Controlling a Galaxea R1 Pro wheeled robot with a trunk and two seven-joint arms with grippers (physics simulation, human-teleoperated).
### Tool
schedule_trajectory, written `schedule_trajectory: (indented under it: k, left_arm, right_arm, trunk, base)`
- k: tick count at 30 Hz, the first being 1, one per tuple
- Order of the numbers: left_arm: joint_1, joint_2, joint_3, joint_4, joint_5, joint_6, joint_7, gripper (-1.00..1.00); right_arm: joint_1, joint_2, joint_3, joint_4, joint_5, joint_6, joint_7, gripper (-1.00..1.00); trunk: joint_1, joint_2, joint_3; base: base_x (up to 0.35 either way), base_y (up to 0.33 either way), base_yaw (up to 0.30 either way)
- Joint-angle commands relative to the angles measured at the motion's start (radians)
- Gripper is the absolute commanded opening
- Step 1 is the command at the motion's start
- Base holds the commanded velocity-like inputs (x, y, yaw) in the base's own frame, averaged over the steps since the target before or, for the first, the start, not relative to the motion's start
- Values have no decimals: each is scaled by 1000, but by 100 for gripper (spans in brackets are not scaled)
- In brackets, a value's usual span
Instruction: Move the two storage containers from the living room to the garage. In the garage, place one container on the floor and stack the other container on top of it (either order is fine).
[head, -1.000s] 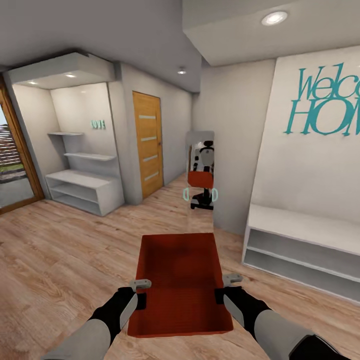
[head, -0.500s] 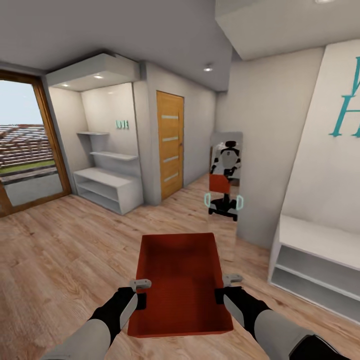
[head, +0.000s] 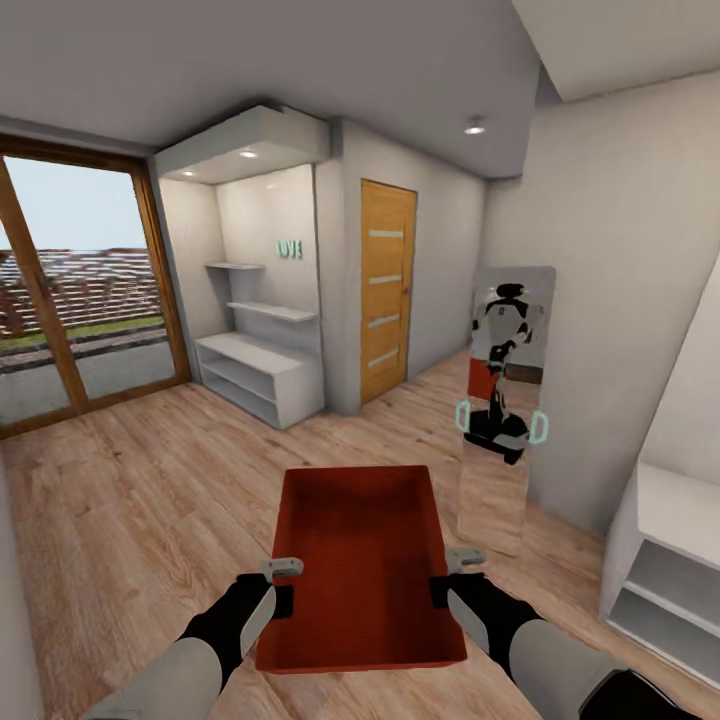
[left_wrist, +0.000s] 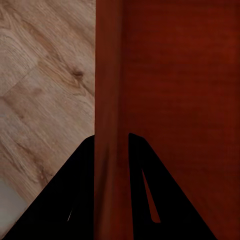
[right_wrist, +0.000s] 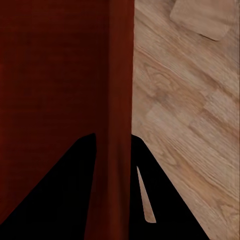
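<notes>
One orange-red storage container (head: 360, 565) hangs in front of me above the light wood plank floor, held level between both arms. My left gripper (head: 281, 593) is shut on its left wall (left_wrist: 110, 100), one finger on each side of the wall. On the opposite side, my right gripper (head: 443, 583) is shut on the right wall (right_wrist: 120, 90) in the same way. The bin looks empty.
A tall leaning mirror (head: 500, 400) stands ahead right and reflects me with the bin. A wooden door (head: 386, 290) is ahead, white alcove shelves (head: 262, 370) to its left, a large glass window door (head: 70, 300) far left, a white bench shelf (head: 665, 560) at right.
The whole view has swung to the left: the window door has come into sight and the wall lettering has slid out at the right. The bin and both grippers keep their hold.
</notes>
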Motion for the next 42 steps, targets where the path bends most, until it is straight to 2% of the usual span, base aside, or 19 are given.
schedule_trajectory:
  k: [1,11,42]
  left_arm:
    - [0,34,-7,20,-11,8,10,-100]
    - [0,34,-7,20,-11,8,10,-100]
    - [0,34,-7,20,-11,8,10,-100]
  right_arm:
    - [-1,-1,9,-5,5,-22,-7,-100]
    - [-1,-2,9,-5,5,-22,-7,-100]
    - [-1,1,9,-5,5,-22,-7,-100]
  trunk:
    - [1,-1,0]
    - [1,-1,0]
    - [1,-1,0]
  base:
    - [322,0,269]
    - [323,0,227]
    - [322,0,3]
